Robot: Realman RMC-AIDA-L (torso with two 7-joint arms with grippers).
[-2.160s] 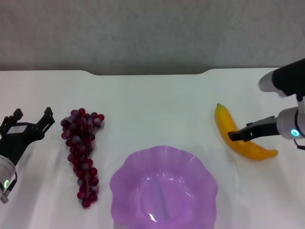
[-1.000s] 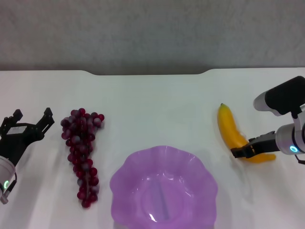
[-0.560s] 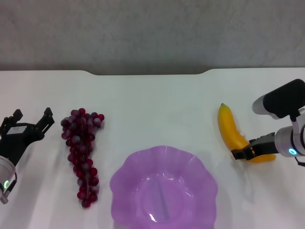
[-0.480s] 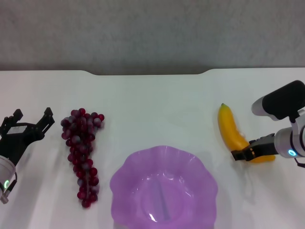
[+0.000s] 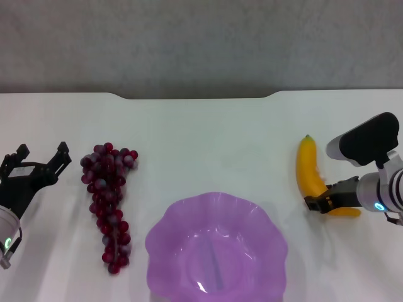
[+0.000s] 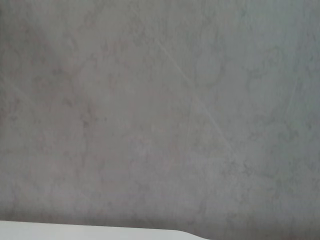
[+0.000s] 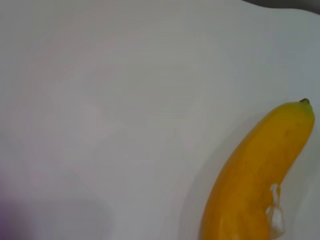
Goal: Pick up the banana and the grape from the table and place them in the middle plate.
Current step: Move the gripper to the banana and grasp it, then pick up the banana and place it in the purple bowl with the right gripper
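The banana [image 5: 309, 171] lies at the right of the table [image 5: 208, 138], its dark tip pointing to the back. My right gripper [image 5: 322, 202] is still open but starting to close around the banana's near end, low over the table. The right wrist view shows the banana [image 7: 255, 180] close up, with none of my fingers in it. The grape [image 5: 108, 201] lies at the left, a long dark red bunch. My left gripper [image 5: 43, 151] is open and empty, left of the grape and apart from it. The middle plate [image 5: 157, 234], translucent purple with a wavy rim, sits at the front centre and holds nothing.
A grey wall [image 5: 201, 44] stands behind the table's notched back edge [image 5: 195, 96]. The left wrist view shows only that wall [image 6: 160, 110] and a sliver of table. Bare table lies between the plate and each fruit.
The right gripper has come down around the banana's near end and swung it: the banana's tip has moved right and it now lies straighter. The left arm, grape and plate have not moved.
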